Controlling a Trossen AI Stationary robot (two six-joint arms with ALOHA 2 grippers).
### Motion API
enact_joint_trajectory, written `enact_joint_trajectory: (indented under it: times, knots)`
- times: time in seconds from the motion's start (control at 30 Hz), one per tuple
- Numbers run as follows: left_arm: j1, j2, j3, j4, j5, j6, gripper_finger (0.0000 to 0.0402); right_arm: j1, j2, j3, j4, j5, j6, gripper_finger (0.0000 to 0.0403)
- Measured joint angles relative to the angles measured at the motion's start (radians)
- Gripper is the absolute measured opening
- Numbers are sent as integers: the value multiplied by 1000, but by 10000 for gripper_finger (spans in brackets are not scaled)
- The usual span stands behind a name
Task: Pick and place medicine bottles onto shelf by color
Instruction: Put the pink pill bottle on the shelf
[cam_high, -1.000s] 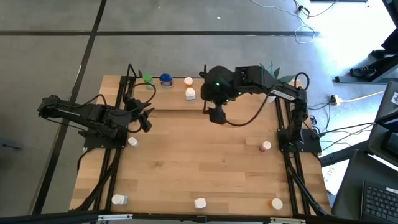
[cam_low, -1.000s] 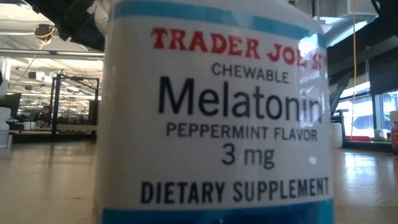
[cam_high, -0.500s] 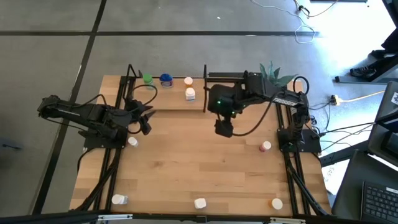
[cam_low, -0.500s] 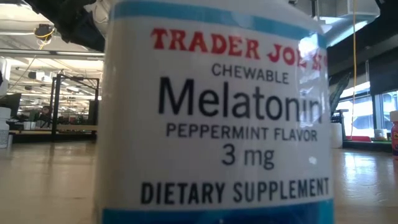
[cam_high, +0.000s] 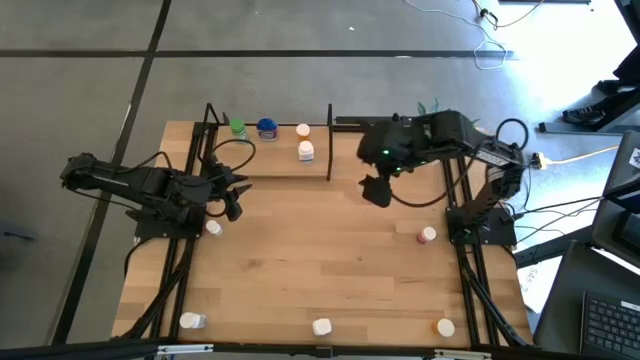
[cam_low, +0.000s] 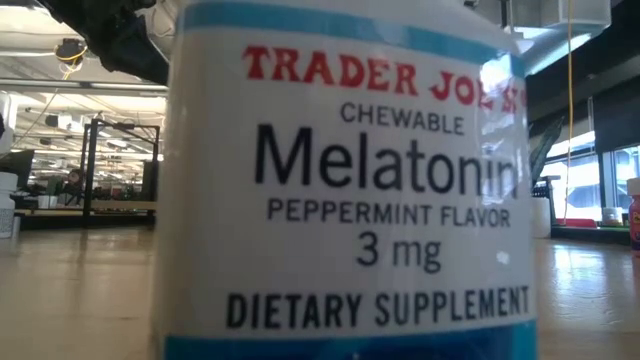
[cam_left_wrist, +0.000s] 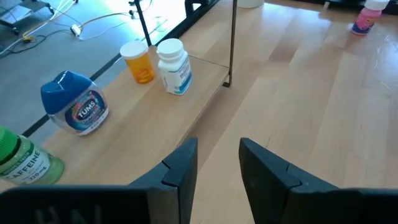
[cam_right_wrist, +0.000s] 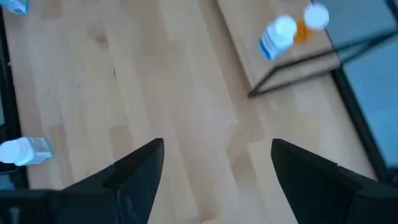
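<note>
Fingers of the right gripper (cam_high: 377, 192) spread wide and empty, the left gripper (cam_left_wrist: 217, 163) narrow and empty, four bottles (cam_high: 305, 151) stand on the shelf (cam_high: 275, 160) at the table's far edge while five wait on the table (cam_high: 330, 260).

Left arm: extended from the left table edge toward the centre, forearm low and near level. Left gripper (cam_high: 232, 193): fingers (cam_left_wrist: 180, 171) set a narrow gap apart, nothing between them. Right arm: folded across the table's far right region, wrist angled downward. Right gripper (cam_high: 377, 194): fingers (cam_right_wrist: 134, 171) spread wide, empty.
</note>
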Motion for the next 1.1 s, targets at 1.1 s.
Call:
enact_joint_trajectory:
  times: [1.1]
  knots:
    - [0, 0, 0, 0, -47, 0, 112, 43, -369, -1074, 19, -215, 807, 296]
